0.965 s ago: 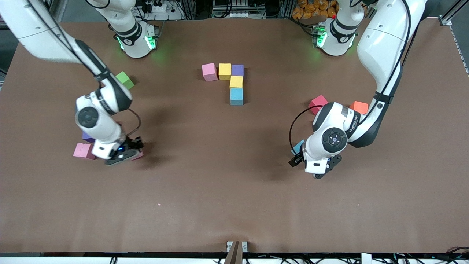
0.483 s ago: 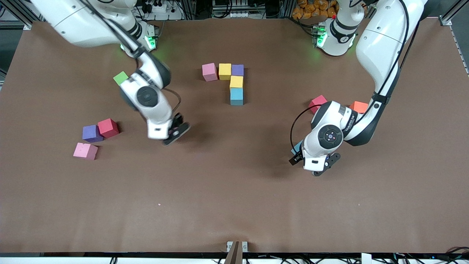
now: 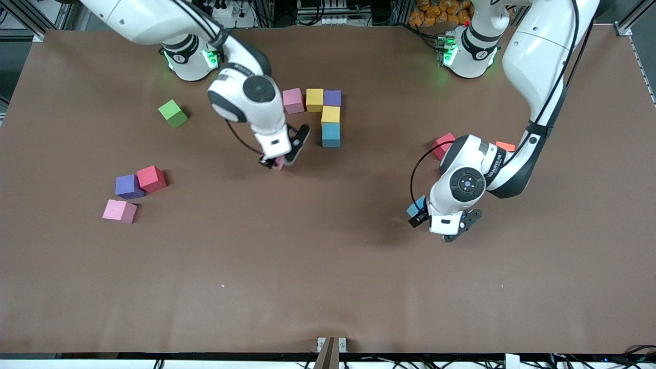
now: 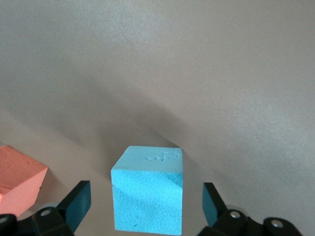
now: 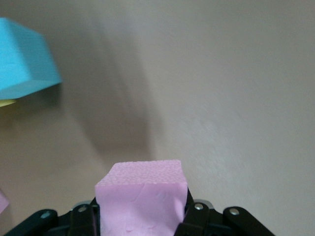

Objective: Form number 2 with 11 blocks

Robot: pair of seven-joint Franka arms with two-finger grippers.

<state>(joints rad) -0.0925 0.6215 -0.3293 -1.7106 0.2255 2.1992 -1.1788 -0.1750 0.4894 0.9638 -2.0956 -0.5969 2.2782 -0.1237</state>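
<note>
R gripper (image 3: 279, 163), clenched on pink cube (image 5: 141, 196), swung from frame's lower left to the digit (image 3: 330, 115); L gripper (image 4: 145, 204) released, straddling blue cube (image 4: 147, 194).

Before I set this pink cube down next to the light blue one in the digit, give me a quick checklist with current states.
1. Right gripper shut on pink cube: ok.
2. Digit so far has pink block, yellow block, purple block, second yellow block and light blue block touching in line: ok.
3. Bare table beside the light blue block, toward the right arm's end: ok.
4. Held cube squared to the digit: cannot tell.
5. Left gripper open, straddling a loose light blue cube, away from the digit: ok.
</note>
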